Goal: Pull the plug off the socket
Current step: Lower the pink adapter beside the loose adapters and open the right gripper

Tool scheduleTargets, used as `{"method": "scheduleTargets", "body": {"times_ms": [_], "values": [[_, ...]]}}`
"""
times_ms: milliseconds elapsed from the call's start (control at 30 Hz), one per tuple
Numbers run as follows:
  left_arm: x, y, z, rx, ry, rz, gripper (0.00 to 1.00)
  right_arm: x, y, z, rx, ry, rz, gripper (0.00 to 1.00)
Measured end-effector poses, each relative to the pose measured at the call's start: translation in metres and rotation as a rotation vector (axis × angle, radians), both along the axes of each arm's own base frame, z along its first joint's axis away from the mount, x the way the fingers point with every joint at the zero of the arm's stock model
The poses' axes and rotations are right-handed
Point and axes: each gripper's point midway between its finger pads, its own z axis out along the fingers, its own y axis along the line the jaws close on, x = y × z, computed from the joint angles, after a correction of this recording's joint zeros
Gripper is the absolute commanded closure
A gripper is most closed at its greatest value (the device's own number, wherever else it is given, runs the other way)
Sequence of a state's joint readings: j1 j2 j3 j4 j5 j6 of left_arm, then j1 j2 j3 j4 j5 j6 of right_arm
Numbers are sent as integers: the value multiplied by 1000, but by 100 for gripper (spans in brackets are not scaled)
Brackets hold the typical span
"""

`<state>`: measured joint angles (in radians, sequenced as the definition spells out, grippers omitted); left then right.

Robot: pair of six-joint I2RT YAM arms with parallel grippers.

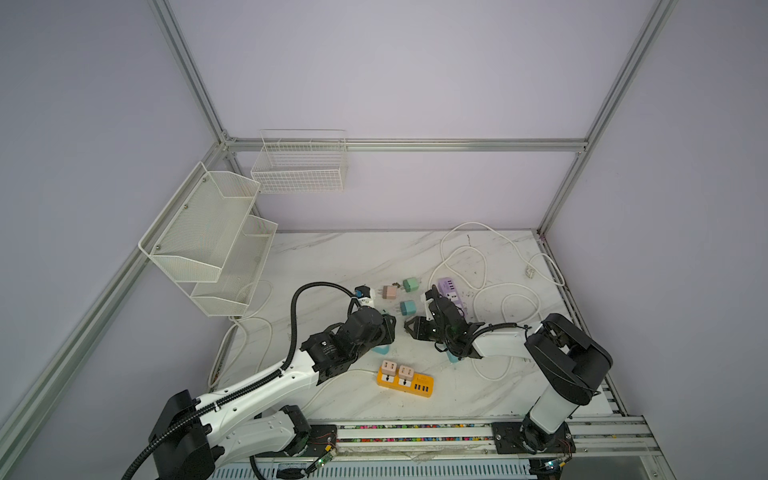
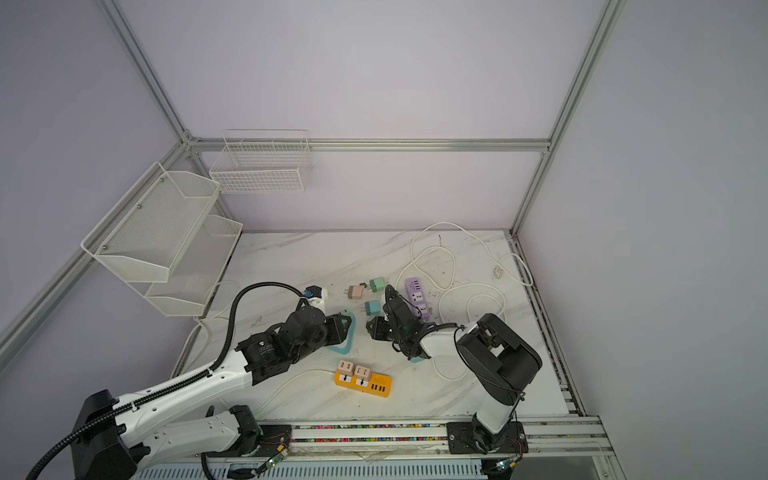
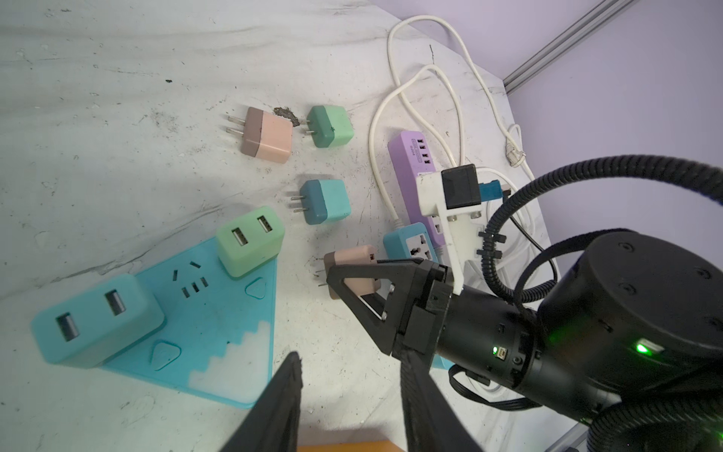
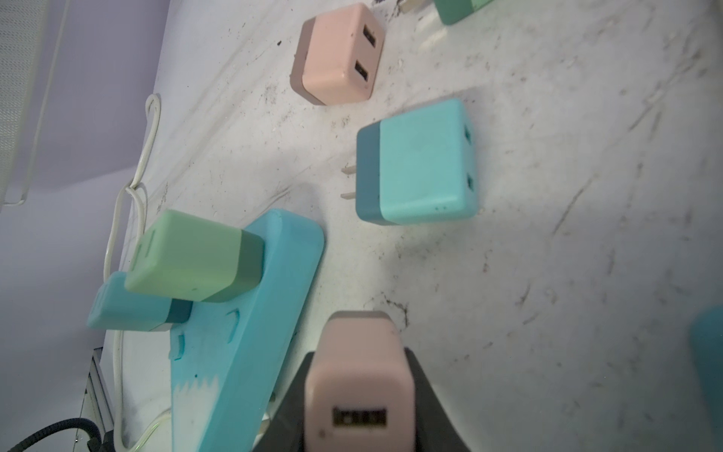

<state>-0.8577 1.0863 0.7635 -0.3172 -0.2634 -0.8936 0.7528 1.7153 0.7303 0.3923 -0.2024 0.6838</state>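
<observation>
My right hand [image 4: 360,395]: clamped on the pink plug [image 4: 358,348], out of the blue socket [image 4: 250,313], just beside it.
My left hand [image 3: 350,368]: partly open, empty, by that socket's edge.

Our left arm [image 1: 257,384] stretches in from the near left, and the left gripper [image 1: 388,330] has its jaws parted. Our right arm [image 1: 559,374] folds over and reaches leftward, its right gripper [image 1: 410,326] clamped tight, facing the left one.
</observation>
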Motion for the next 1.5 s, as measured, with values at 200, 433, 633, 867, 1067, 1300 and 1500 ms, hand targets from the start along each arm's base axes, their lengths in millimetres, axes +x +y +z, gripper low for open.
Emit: {"method": "scheduleTargets", "body": {"times_ms": [200, 433, 633, 867, 1067, 1300, 1500], "values": [[-1, 3, -5, 11, 8, 4, 58, 9, 7, -5, -2, -1, -4, 86], [0, 5, -5, 12, 9, 11, 58, 18, 13, -8, -4, -14, -14, 78], [1, 6, -6, 16, 13, 17, 57, 23, 11, -7, -23, -33, -32, 68], [1, 8, -6, 17, 13, 20, 57, 25, 2, -13, -87, -42, -44, 54], [-3, 12, -3, 20, 14, 23, 57, 22, -9, -11, -151, -47, -46, 44], [-7, 17, 1, 10, 16, 26, 55, 15, -18, 4, -192, -64, -26, 37], [-14, 21, 6, -23, 33, 39, 55, 0, -17, 20, -224, -92, 25, 35]]}}
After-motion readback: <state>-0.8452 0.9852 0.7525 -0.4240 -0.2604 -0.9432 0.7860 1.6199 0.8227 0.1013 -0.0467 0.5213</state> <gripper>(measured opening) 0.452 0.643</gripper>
